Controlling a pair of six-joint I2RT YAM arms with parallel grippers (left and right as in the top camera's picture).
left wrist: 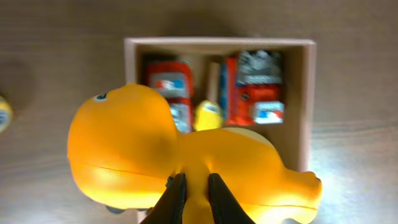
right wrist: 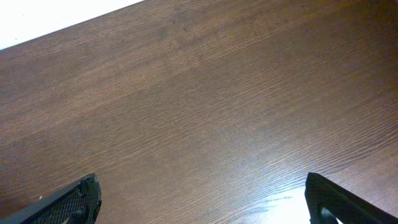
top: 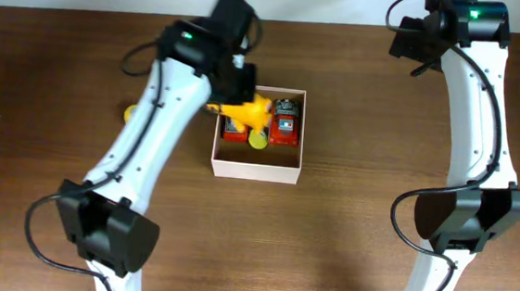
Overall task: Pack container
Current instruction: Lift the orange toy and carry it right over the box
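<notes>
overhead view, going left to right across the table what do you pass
small yellow object on the table → orange toy above the container → red toy inside the container, by its right wall → right arm

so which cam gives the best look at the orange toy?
Left wrist: the orange toy fills the frame, pinched by the left gripper over the container. Overhead shows it small, partly under the left arm. Right wrist shows only table.
</notes>
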